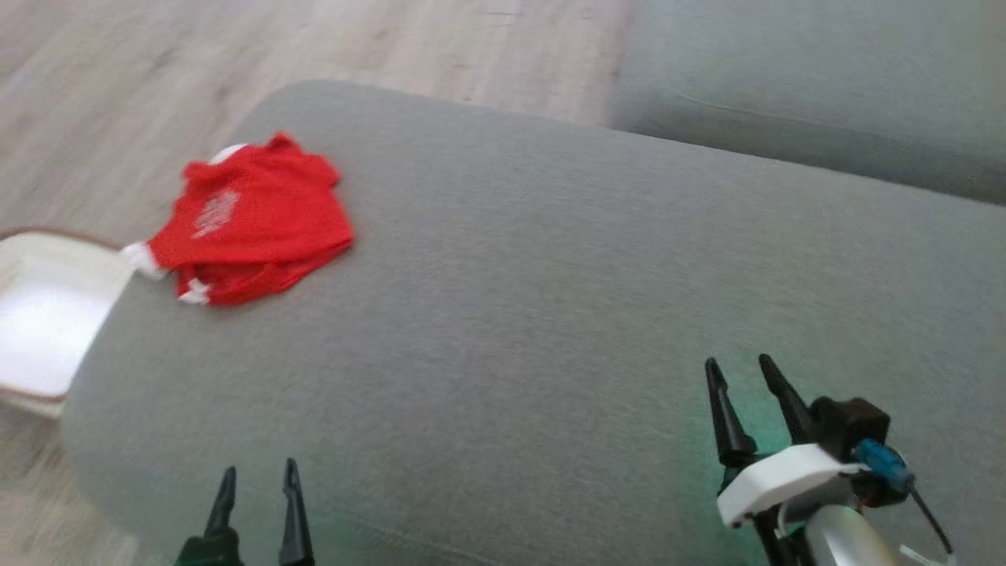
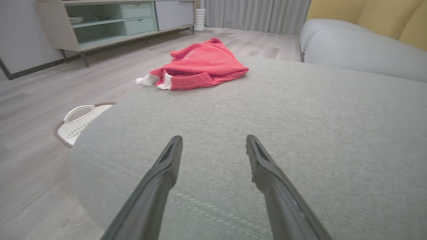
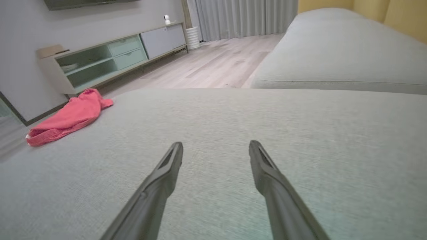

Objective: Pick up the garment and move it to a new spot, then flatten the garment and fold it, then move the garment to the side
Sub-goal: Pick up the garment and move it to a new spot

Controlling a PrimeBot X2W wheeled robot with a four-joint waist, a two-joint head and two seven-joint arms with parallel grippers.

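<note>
Left claw (image 1: 259,469) hangs over the near edge of the grey sofa cushion (image 1: 550,267), its two dark fingers (image 2: 166,166) spread wide with nothing between them. The right claw (image 1: 737,362) (just as wide open and just as empty) hovers above the cushion's near right part. The red garment (image 1: 251,220) lies bunched, white trim showing, at the cushion's far left edge, well apart from both claws. A white basket (image 1: 39,314) sits on the wood floor (image 1: 118,86) just beside that edge.

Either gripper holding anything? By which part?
Nothing is held. The left gripper and right gripper both have jaws open and empty above the grey cushion; the red garment lies apart from them.
</note>
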